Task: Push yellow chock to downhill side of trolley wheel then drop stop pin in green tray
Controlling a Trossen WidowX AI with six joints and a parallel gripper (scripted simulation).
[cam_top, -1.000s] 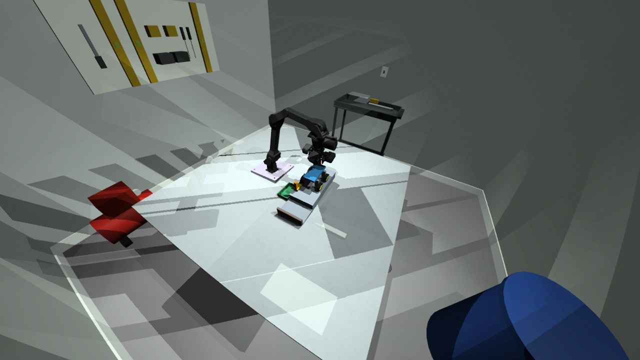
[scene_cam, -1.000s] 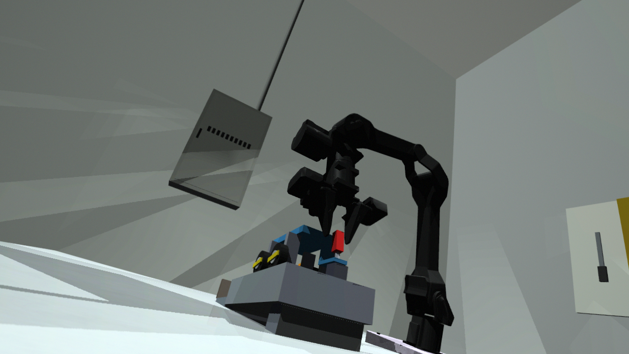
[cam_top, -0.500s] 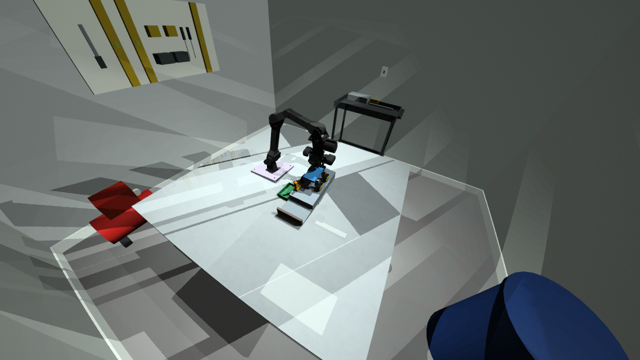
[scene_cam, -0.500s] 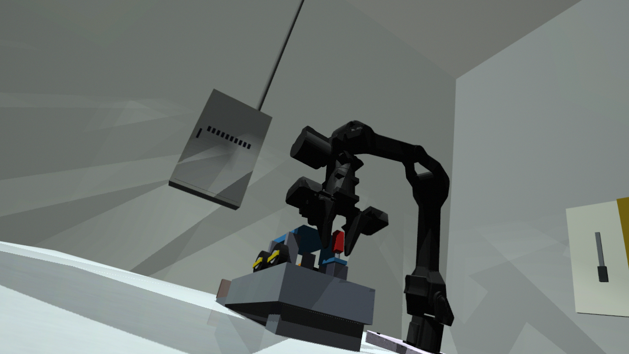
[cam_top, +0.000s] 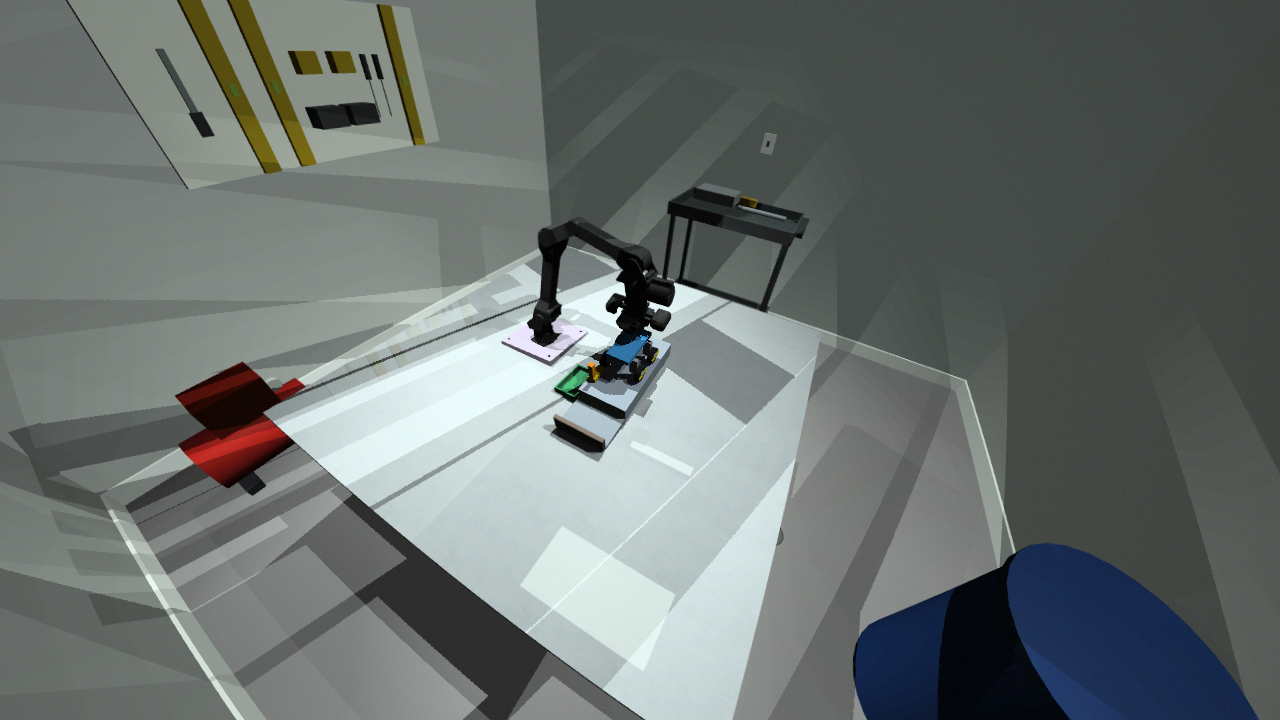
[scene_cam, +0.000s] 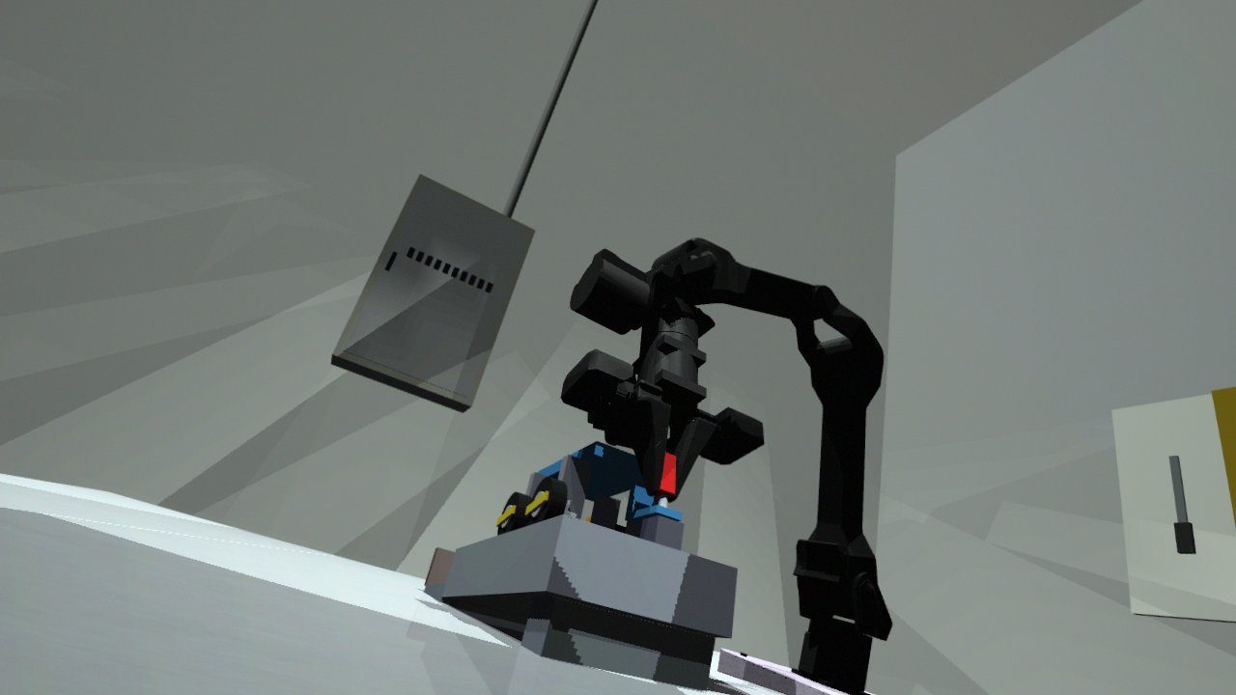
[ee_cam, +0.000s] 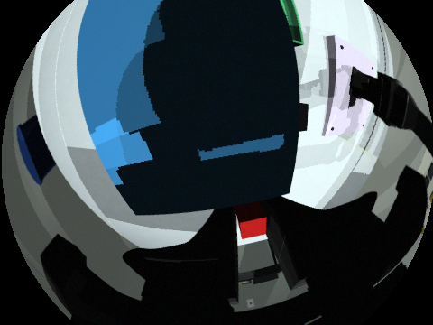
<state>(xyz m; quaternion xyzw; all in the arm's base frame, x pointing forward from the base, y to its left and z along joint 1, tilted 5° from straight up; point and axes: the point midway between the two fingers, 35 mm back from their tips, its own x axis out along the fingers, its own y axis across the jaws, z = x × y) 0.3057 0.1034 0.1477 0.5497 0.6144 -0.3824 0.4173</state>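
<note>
My gripper (scene_cam: 664, 490) (ee_cam: 241, 191) points down at the ramp's uphill end, shut on the stop pin's red head (scene_cam: 667, 471) (ee_cam: 253, 228). The pale shank still reaches down into the blue tongue over a grey block. The blue-topped trolley (cam_top: 629, 348) (scene_cam: 611, 469) (ee_cam: 189, 90) stands upright on the grey ramp (scene_cam: 622, 574). The chock's orange handle (cam_top: 592, 368) stands upright at the trolley's downhill end, on the green tray's side; its base and any wheel contact are unclear. The green tray (cam_top: 570, 384) (ee_cam: 293, 23) lies beside the ramp and holds no visible pin.
The arm's mauve base plate (cam_top: 567, 335) (ee_cam: 352, 90) is on the table beside the ramp. A brown-faced end board (cam_top: 580, 433) crosses the ramp's low end. The trolley body stands close beside my fingers. A dark side cart (cam_top: 733, 220) stands behind the table.
</note>
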